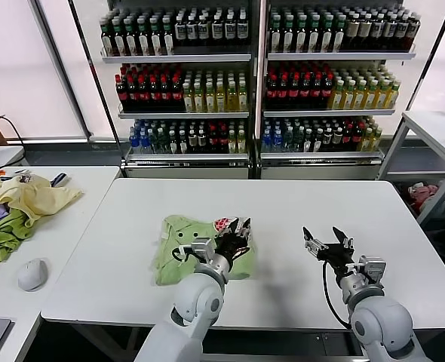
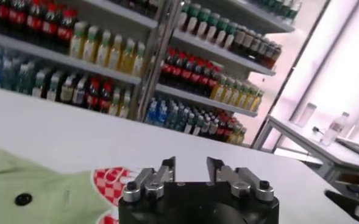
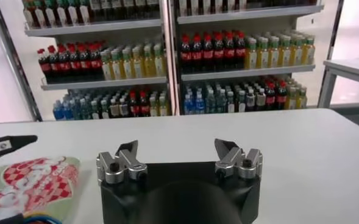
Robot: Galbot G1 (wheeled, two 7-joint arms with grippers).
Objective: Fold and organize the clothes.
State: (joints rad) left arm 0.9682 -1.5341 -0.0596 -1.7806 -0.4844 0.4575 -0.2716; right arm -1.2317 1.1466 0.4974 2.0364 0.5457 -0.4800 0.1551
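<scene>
The light green polo shirt lies crumpled in a rough folded bundle on the white table, its pink-red and white print at its right edge. My left gripper is open and empty, well above the shirt's right edge by the print. In the left wrist view the green cloth with a dark button and the checked print lie under it. My right gripper is open and empty over bare table to the right of the shirt. In its wrist view the print shows to one side.
A second table at the left carries a pale yellow garment, darker olive-green cloth, purple cloth and a grey mouse. Shelves of bottles stand behind the table. A white rack stands at the right.
</scene>
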